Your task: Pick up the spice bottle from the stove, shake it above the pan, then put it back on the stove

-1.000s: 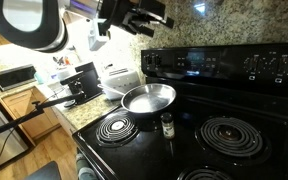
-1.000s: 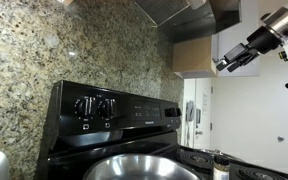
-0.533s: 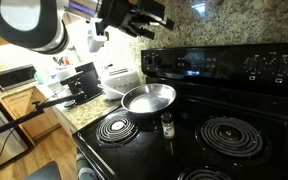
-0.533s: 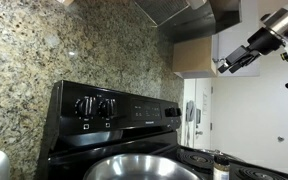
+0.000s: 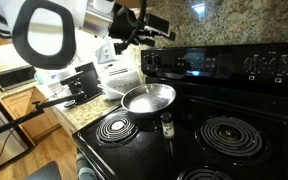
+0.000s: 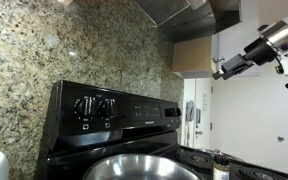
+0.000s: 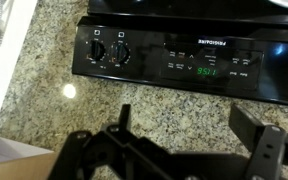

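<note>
The spice bottle (image 5: pixel 167 124) is a small clear jar with a dark cap. It stands upright on the black stove (image 5: pixel 244 105) between the front coil burners, just in front of the silver pan (image 5: pixel 148 98). It also shows at the bottom of an exterior view (image 6: pixel 220 165), beside the pan (image 6: pixel 134 168). My gripper (image 5: pixel 160 22) hangs high above the stove's back panel, far from the bottle, open and empty. In the wrist view its fingers (image 7: pixel 189 135) are spread wide over the granite backsplash and the stove's control panel (image 7: pixel 174 63).
A granite backsplash (image 6: pixel 34 60) rises behind the stove. A counter (image 5: pixel 44 85) beside the stove holds a toaster oven (image 5: pixel 14 76) and black appliances. A range hood (image 6: pixel 189 15) hangs above. Coil burners (image 5: pixel 229 135) lie on the stove top.
The arm has shifted and turned; the gripper has moved slightly toward the stove's back panel. The bottle and pan have not moved.
</note>
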